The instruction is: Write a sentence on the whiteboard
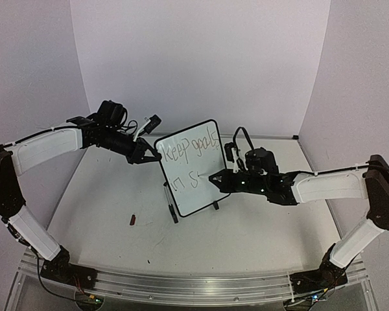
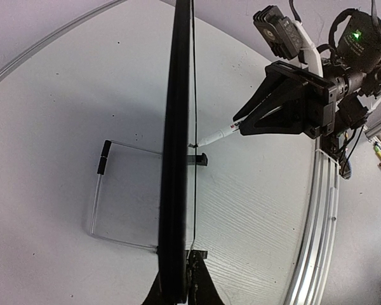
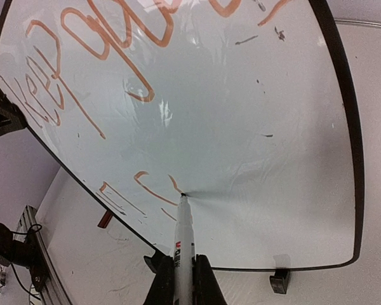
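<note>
While the whiteboard [image 1: 196,197] stands upright at mid-table [image 1: 259,233], its feet are mostly hidden from above; one foot [image 3: 279,280] shows clearly in the right wrist view.

Left gripper [image 1: 144,155] is clamped on the board's upper left edge. In the left wrist view its fingers [image 2: 203,293] are cut off by the bottom of the frame. The board shows edge-on as a black strip between them.

Right gripper [image 3: 183,283] is closed on a white marker [image 3: 185,232], tip touching the board's lower half.

The sentence [image 3: 108,44] is incomplete. Top line reads "Keep goals", its upper part cropped in the right wrist view. Second line shows "in", an "S" and one curved stroke at the tip, letter unclear. Ink looks orange-red close up, grey from above. Faint smudges mark the bare white to the right of the writing.

Thin wire loop [image 2: 96,197] lies behind the board; whether it joins the board is hidden.

Small dark object [image 1: 133,220] sits on the table near the board's lower left corner, too small to name.
</note>
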